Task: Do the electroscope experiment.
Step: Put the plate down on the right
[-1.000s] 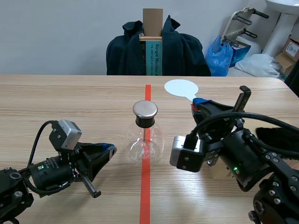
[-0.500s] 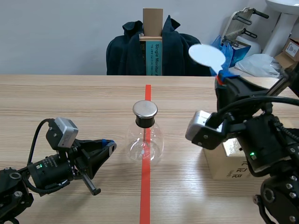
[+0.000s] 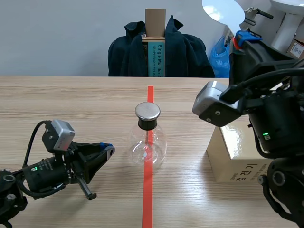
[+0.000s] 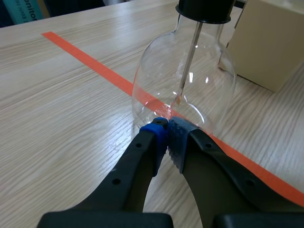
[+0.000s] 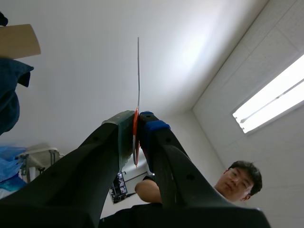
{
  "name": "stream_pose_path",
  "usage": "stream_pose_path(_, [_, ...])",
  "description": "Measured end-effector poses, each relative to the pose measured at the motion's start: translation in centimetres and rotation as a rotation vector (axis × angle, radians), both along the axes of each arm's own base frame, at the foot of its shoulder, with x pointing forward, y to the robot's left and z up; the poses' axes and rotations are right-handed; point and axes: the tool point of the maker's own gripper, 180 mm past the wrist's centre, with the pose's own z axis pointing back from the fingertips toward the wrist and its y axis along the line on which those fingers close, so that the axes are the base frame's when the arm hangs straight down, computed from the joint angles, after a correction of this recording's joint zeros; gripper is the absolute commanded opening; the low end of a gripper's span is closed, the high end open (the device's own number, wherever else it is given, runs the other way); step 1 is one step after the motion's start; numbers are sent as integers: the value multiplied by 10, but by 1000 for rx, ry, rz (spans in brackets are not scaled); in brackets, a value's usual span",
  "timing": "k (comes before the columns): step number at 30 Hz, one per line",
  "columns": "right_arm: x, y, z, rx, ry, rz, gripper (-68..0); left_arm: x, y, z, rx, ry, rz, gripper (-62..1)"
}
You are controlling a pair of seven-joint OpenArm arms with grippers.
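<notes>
One disc (image 3: 223, 10) pinched by right gripper (image 3: 237, 40); aloft.

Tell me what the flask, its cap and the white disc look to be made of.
The flask is probably clear glass: fully transparent, with sharp bright glints. Its cap looks like brushed metal, with a dull grey sheen, on a black stopper, likely rubber or plastic. The white disc in the right claw is a thin, stiff, glossy sheet, edge-on in the wrist view; whether it is plastic or card, I cannot tell.
</notes>
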Motion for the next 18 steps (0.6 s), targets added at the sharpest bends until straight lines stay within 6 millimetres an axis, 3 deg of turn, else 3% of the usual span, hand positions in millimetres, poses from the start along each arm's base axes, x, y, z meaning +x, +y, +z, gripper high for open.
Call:
stream_pose_path(5, [-5, -17, 28, -20, -74, -38, -667, -6, 13, 7, 34, -9, -43, -578])
stream_pose_path(11, [-32, -49, 64, -6, -134, -84, -667, -20, 12, 23, 62, -45, -104, -578])
stream_pose_path(15, [-48, -73, 73, 0, -125, -140, -667, -28, 12, 30, 94, -37, -111, -578])
stream_pose_path(18, [-55, -88, 65, -38, -85, -186, -667, -32, 14, 46, 83, -50, -94, -578])
